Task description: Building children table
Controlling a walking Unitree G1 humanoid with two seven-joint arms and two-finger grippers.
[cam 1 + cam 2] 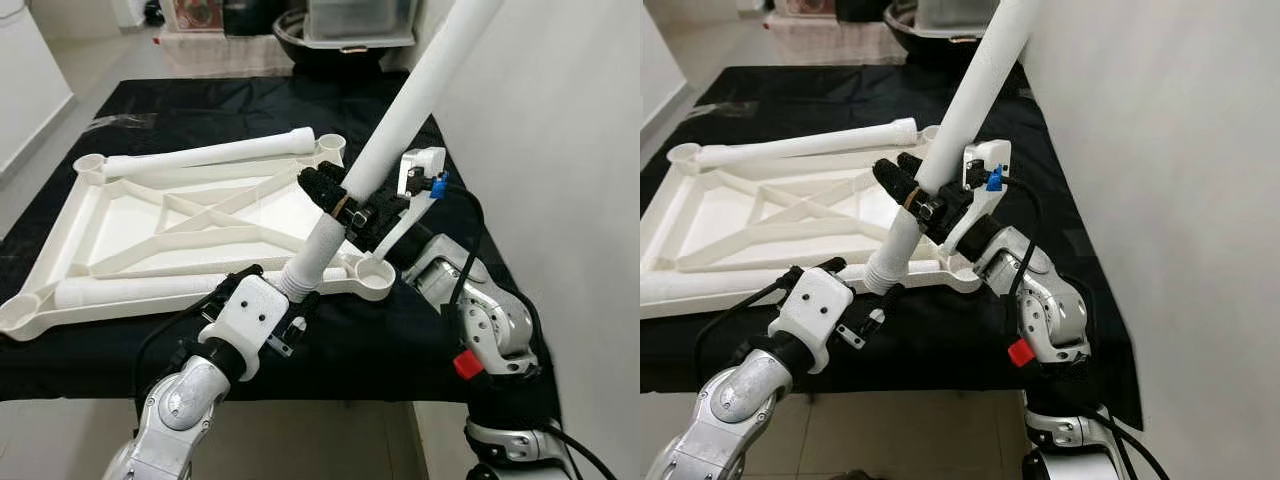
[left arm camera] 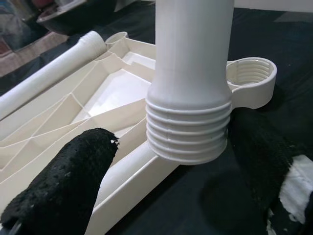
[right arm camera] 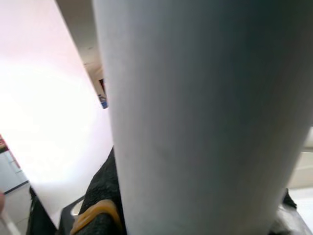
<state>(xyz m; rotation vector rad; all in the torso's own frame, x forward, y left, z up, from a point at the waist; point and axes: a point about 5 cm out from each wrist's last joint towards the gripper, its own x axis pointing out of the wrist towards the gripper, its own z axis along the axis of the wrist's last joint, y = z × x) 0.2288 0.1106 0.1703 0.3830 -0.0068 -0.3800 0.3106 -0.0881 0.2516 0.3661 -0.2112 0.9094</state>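
- While the upturned white plastic tabletop with cross-braced ribs [image 1: 190, 225] lies flat on the black-draped counter [image 1: 400, 340], a long white plastic tube leg with a threaded end [image 1: 400, 130] is held tilted above its near right corner.
- Right pincer [image 1: 340, 205] clamped on that leg mid-shaft, black fingers wrapped around it (yellow band on one finger).
- Left pincer [image 2: 186, 171] at the leg's threaded end; black fingers [image 2: 68, 181] sit either side of the threads, spread, gap visible on the one side, cannot tell contact on the other.
- Threaded end hangs just beside the round threaded corner socket [image 2: 249, 78], not in it.
- Two more white tube legs lie on the tabletop: one along the far edge [image 1: 210, 155], one along the near edge [image 1: 130, 290].
- White wall [image 1: 560, 150] on the right.
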